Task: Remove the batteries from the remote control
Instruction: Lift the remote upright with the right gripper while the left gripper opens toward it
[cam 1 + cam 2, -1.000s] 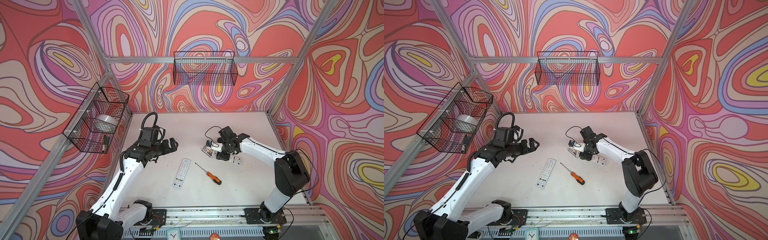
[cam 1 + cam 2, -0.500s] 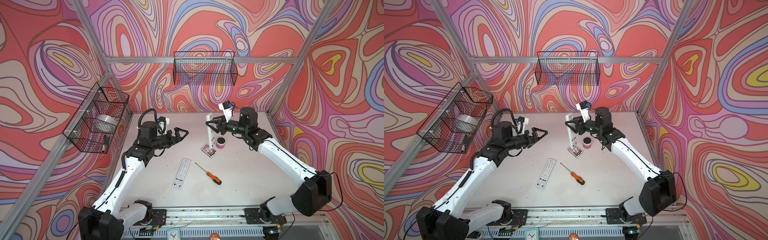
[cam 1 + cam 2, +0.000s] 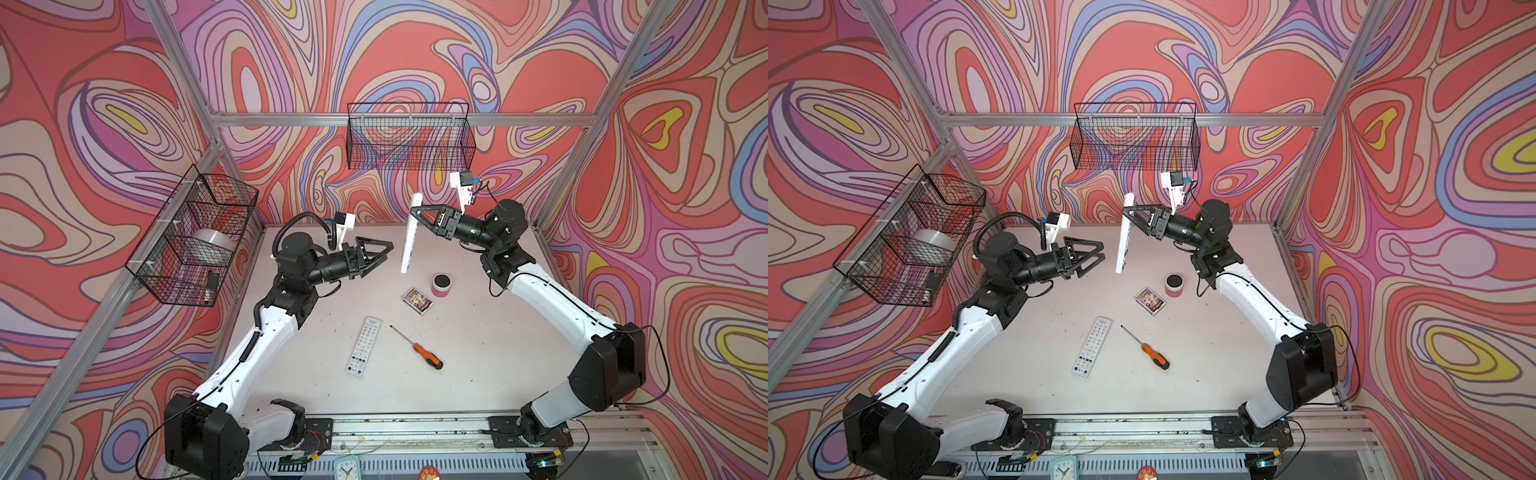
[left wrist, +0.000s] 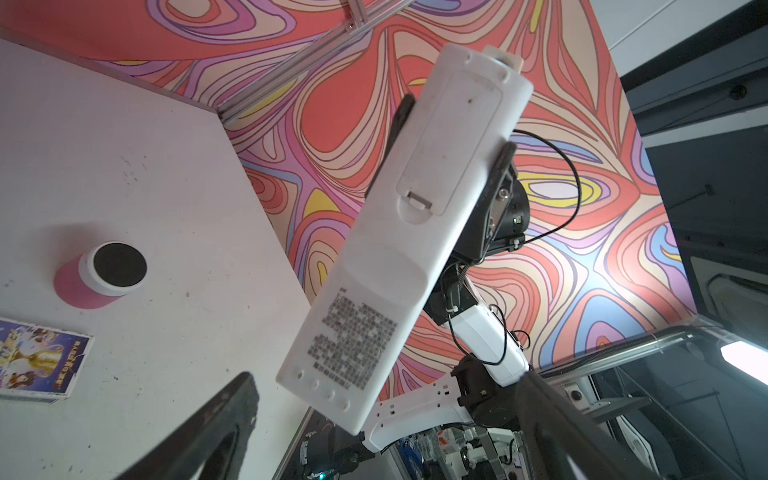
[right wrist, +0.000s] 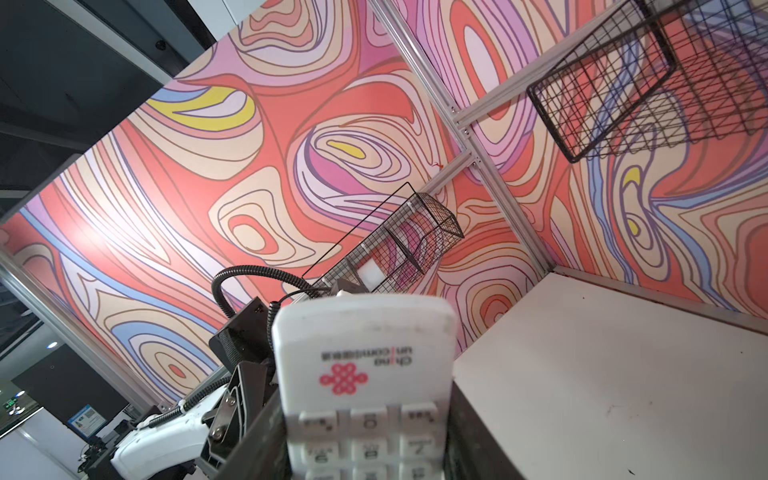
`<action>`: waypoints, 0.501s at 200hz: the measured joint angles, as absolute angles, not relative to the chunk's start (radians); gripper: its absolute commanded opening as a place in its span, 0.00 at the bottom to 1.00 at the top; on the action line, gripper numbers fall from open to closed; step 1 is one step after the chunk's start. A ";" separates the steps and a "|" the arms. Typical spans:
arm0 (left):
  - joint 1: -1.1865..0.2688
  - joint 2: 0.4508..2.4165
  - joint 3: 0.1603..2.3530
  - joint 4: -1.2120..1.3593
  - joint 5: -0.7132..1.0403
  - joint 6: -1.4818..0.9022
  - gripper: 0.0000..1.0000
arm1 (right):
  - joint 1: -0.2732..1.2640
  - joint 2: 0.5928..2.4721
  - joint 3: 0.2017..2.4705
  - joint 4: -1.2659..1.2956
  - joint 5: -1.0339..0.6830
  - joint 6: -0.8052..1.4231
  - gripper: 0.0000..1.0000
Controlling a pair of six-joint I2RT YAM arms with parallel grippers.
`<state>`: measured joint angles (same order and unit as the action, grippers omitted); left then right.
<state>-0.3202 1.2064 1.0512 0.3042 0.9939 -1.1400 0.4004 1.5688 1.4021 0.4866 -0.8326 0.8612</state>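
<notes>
Since the coming move turns on reaching the battery cover, what matters is the gap from the free claw to the held remote. Near the front edge of the table [image 3: 498,353], about mid-width, a second remote [image 3: 364,347] lies flat, buttons up. A screwdriver [image 3: 417,348] lies just beside it, and neither is touched. Further back sit a card box [image 3: 417,301] and a pink tub [image 3: 441,284], close together. Over the back half, the right gripper [image 3: 414,216] clamps the remote control [image 3: 408,241] by its side edges near the upper end, clear of the table. Its long axis is near upright and slightly tilted, logo end up, free end hanging down. The button face points at the right wrist. The back face, with the battery cover [image 4: 449,137], points at the left gripper [image 3: 388,252], which is spread wide and empty, aimed at the remote from its left, near but apart. The cover is on, so the batteries are hidden. The left arm looks nearer and free, so it is likely the one to work the cover latch [image 4: 417,201].
</notes>
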 measured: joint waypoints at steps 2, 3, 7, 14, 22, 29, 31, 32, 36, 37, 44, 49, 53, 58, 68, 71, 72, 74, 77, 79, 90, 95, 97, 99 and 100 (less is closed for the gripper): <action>-0.323 1.207 1.055 0.305 0.996 -1.139 1.00 | 0.400 1.569 1.405 0.488 -0.833 0.866 0.40; -0.324 1.207 1.055 0.305 0.997 -1.138 1.00 | 0.400 1.569 1.406 0.488 -0.833 0.867 0.40; -0.330 1.208 1.060 0.304 1.002 -1.137 1.00 | 0.400 1.569 1.409 0.491 -0.833 0.874 0.39; -0.337 1.209 1.067 0.302 1.008 -1.130 1.00 | 0.400 1.569 1.412 0.498 -0.834 0.884 0.39; -0.345 1.212 1.076 0.296 1.018 -1.122 1.00 | 0.401 1.569 1.416 0.506 -0.834 0.891 0.39; -0.353 1.217 1.085 0.285 1.024 -1.110 1.00 | 0.401 1.569 1.419 0.510 -0.834 0.898 0.39; -0.355 1.219 1.087 0.282 1.025 -1.106 1.00 | 0.401 1.569 1.420 0.510 -0.833 0.901 0.39; -0.357 1.220 1.090 0.279 1.026 -1.102 1.00 | 0.401 1.569 1.420 0.510 -0.834 0.901 0.39; -0.361 1.224 1.096 0.273 1.029 -1.098 1.00 | 0.401 1.569 1.421 0.511 -0.833 0.905 0.39; -0.362 1.225 1.098 0.272 1.029 -1.097 1.00 | 0.402 1.569 1.422 0.511 -0.833 0.907 0.38; -0.370 1.235 1.109 0.260 1.032 -1.085 1.00 | 0.404 1.570 1.423 0.514 -0.833 0.912 0.39; -0.376 1.241 1.118 0.253 1.034 -1.080 1.00 | 0.406 1.570 1.424 0.517 -0.833 0.915 0.39; -0.381 1.248 1.126 0.247 1.036 -1.072 1.00 | 0.406 1.570 1.425 0.518 -0.834 0.918 0.39; -0.385 1.258 1.136 0.238 1.037 -1.064 1.00 | 0.408 1.570 1.425 0.521 -0.834 0.921 0.39; -0.393 1.273 1.154 0.223 1.037 -1.050 1.00 | 0.410 1.570 1.425 0.524 -0.836 0.929 0.39; -0.394 1.279 1.159 0.219 1.037 -1.047 1.00 | 0.410 1.570 1.425 0.526 -0.836 0.931 0.39; -0.395 1.280 1.160 0.218 1.037 -1.046 1.00 | 0.410 1.570 1.425 0.526 -0.836 0.932 0.39; -0.396 1.284 1.164 0.215 1.038 -1.043 1.00 | 0.411 1.571 1.425 0.528 -0.836 0.933 0.39; -0.397 1.287 1.167 0.213 1.038 -1.042 0.99 | 0.411 1.571 1.425 0.530 -0.836 0.935 0.39; -0.398 1.291 1.169 0.212 1.039 -1.040 0.99 | 0.412 1.572 1.425 0.532 -0.836 0.937 0.39; -0.402 1.305 1.177 0.210 1.041 -1.032 0.96 | 0.414 1.576 1.425 0.542 -0.838 0.945 0.39; -0.404 1.309 1.179 0.210 1.042 -1.031 0.96 | 0.414 1.578 1.425 0.546 -0.840 0.949 0.39; -0.405 1.311 1.179 0.210 1.042 -1.030 0.96 | 0.414 1.579 1.425 0.548 -0.841 0.951 0.38; -0.406 1.312 1.179 0.210 1.042 -1.028 0.96 | 0.414 1.581 1.425 0.550 -0.842 0.953 0.38; -0.406 1.312 1.179 0.210 1.042 -1.028 0.96 | 0.414 1.581 1.425 0.551 -0.843 0.954 0.38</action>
<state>-0.4057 1.3121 1.1786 0.2096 1.0416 -1.0275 0.4141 1.5806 1.4250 0.5507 -0.8429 0.9539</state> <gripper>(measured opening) 0.974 0.503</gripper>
